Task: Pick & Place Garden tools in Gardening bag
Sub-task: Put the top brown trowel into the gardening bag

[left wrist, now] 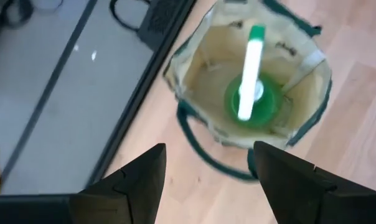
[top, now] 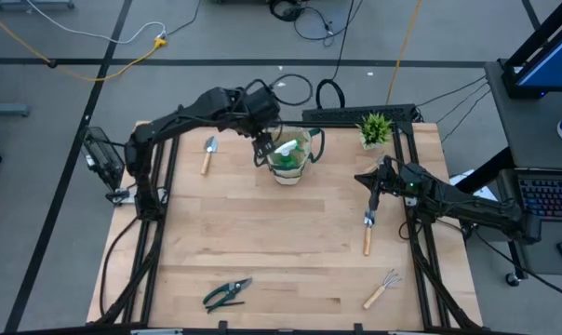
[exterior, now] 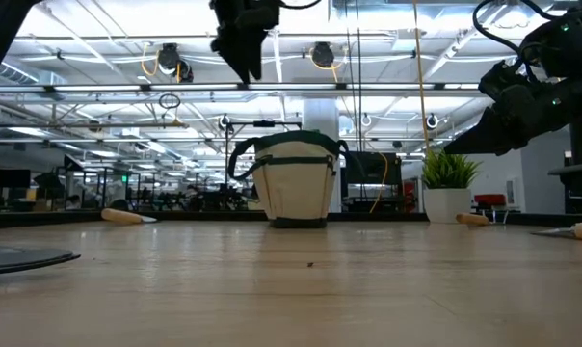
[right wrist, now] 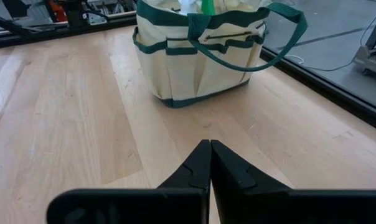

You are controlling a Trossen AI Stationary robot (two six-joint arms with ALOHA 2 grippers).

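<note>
Beige gardening bag (top: pixel 291 160) upright, green spray bottle (left wrist: pixel 251 93) standing inside, just below open left jaws, one trowel (top: pixel 207 154) beside them, second trowel (top: pixel 368 232) under closed right jaws, shears (top: pixel 227 294) and hand rake (top: pixel 381 288) well apart from both

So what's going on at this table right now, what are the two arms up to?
The robot is packing garden tools into the gardening bag. The green spray bottle already stands inside it, and the left gripper hovers open and empty just above the bag's edge. The right gripper, fingers shut and holding nothing, sits near the potted plant, above a trowel lying on the table. Another trowel, the pruning shears and the hand rake also lie out on the table.
</note>
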